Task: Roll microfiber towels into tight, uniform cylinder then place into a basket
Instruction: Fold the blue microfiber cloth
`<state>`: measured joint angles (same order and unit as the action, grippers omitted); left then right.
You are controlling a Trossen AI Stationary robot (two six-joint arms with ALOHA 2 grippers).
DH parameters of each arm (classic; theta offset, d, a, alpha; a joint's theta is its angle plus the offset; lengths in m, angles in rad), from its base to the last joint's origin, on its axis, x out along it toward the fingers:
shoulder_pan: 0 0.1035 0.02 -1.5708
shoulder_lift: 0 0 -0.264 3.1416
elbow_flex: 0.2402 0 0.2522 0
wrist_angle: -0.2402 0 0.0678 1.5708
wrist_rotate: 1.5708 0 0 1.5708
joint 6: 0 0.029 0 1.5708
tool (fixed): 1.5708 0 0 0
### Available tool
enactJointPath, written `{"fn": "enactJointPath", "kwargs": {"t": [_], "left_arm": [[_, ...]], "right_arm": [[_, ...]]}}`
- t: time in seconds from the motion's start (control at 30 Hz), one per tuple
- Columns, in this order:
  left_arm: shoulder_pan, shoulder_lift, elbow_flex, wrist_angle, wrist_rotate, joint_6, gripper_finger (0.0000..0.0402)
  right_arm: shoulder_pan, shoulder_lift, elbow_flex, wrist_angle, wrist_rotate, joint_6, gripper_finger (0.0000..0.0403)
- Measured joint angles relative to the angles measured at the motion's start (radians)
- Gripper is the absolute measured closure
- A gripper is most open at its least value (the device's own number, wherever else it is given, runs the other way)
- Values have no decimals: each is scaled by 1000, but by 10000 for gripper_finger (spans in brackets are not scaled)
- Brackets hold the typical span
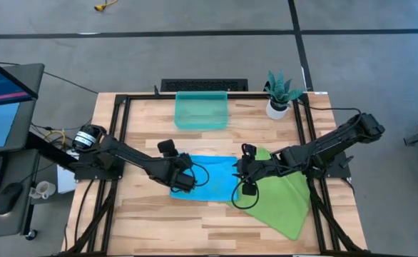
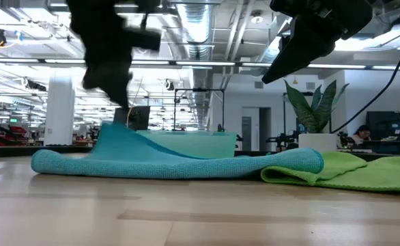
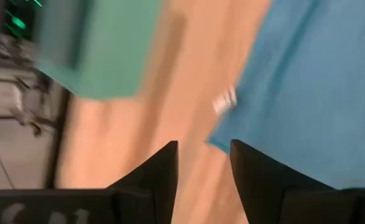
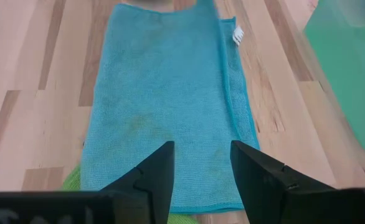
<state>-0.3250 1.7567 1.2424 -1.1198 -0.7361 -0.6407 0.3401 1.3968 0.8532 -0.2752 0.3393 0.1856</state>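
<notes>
Blue towel spread flat on desk, overlapping green towel, basket beyond | soft, light, limp; best pinched at an end edge | left claw at its end, grip cannot be told | right claw parted, empty, above

Left arm reaches in from the table's left edge toward centre, elbow low, left gripper pointed down with its fingers parted by a narrow gap in the left wrist view. Right arm comes in from the right edge, stretched toward centre, right gripper raised above the surface and angled down, fingers apart with a clear gap in the right wrist view. The two grippers sit near each other at mid-table, not touching.
</notes>
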Motion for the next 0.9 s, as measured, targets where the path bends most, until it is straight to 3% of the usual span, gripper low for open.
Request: {"fn": "enactJointPath", "kwargs": {"t": [0.13, 0.23, 0.4, 0.57, 0.7, 0.8, 0.9], "left_arm": [[-47, -11, 104, -35, -117, 2, 265], [-83, -12, 124, 0, -142, 5, 266], [-122, -11, 10, 284, -129, 16, 267], [-95, -10, -159, 658, -16, 94, 267], [-36, -10, -285, 948, 142, 159, 267], [14, -10, -345, 1101, 277, 174, 267], [51, -10, -381, 1146, 375, 143, 267]], "right_arm": [[0, 0, 0, 0, 0, 0, 225], [0, 0, 0, -1, 0, 0, 225], [0, 0, 0, -1, 0, 0, 225], [0, 0, 0, 0, 0, 18, 225], [-2, 0, -11, -2, 0, 32, 225], [-1, 0, -14, 0, 0, 32, 225], [-1, 0, -15, 1, 0, 32, 225]]}}
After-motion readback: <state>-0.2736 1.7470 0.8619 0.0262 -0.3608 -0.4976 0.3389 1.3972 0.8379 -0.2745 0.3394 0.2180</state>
